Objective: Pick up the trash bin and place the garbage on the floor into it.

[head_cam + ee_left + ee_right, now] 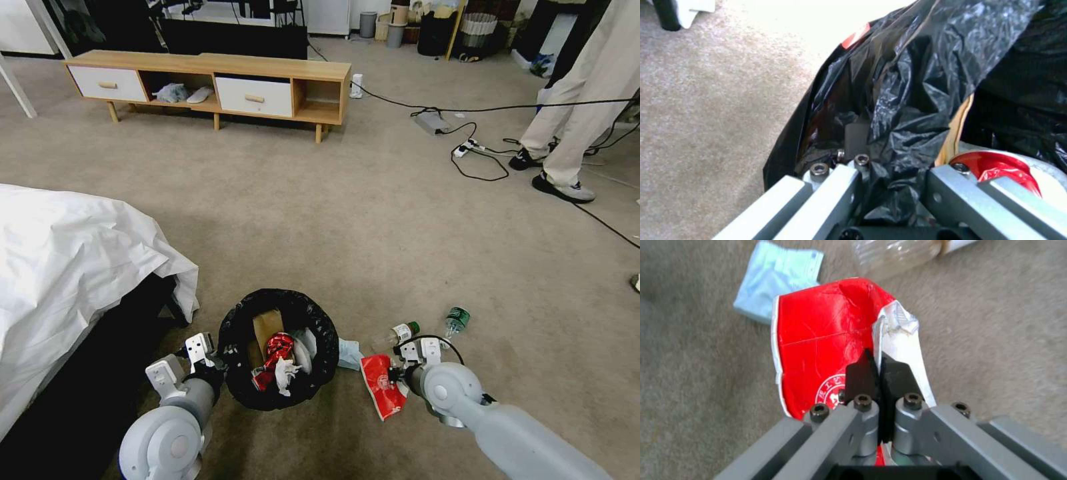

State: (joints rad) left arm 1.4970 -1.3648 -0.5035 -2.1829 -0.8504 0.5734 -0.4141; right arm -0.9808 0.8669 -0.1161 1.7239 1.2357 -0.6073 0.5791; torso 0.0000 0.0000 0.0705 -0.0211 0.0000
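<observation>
Grey arms, black-padded jaws, hex screws

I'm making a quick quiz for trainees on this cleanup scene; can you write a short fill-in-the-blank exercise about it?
1. The left gripper grips the rim of the trash bin, which is lined with a ____ plastic bag.
2. The right gripper is pinched shut on the ____ wrapper.
3. The two bottles lying on the floor have ____ caps.

Missing words: black; red; green
</observation>
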